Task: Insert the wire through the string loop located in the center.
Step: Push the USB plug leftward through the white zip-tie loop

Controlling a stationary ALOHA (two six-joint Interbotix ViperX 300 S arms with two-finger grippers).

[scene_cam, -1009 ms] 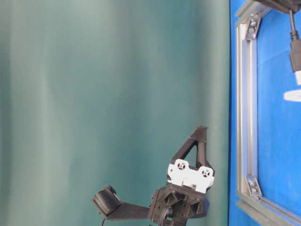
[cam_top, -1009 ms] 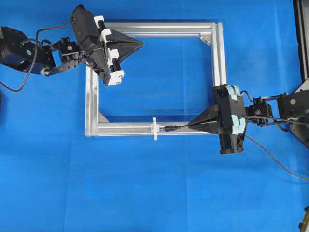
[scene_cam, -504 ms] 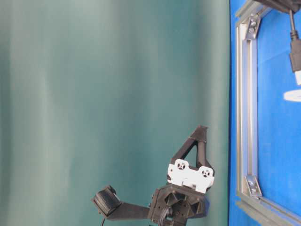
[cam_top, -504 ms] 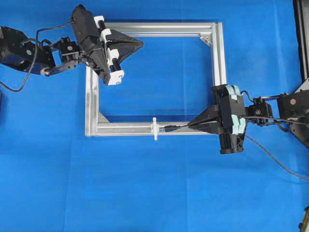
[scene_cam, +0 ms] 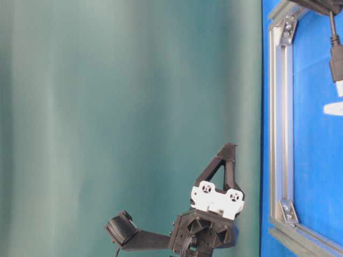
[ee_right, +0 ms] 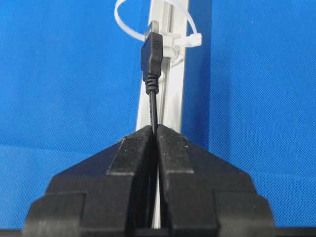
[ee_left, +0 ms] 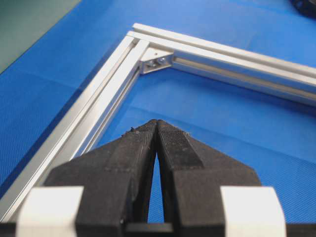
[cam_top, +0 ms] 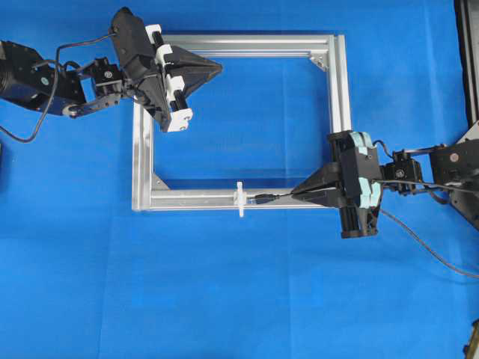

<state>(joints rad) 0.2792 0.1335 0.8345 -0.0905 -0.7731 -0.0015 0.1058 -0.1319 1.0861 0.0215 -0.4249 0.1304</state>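
Left gripper [cam_top: 215, 68]: jaws pressed together, nothing between them; over the frame's [cam_top: 247, 41] far-left corner.
String loop [cam_top: 239, 199]: upright on the frame's near bar, mid-length.
Wire [cam_top: 271, 198]: plug tip just right of the loop, not through.
Right gripper [cam_top: 294, 195]: clamped on the wire, over the frame's near-right end.

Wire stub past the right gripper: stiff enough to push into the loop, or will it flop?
Likely stiff enough: the wire juts straight from the right gripper without sagging. Behind the gripper it curves loosely, so probably floppy overall. The string loop looks thin, may flex.
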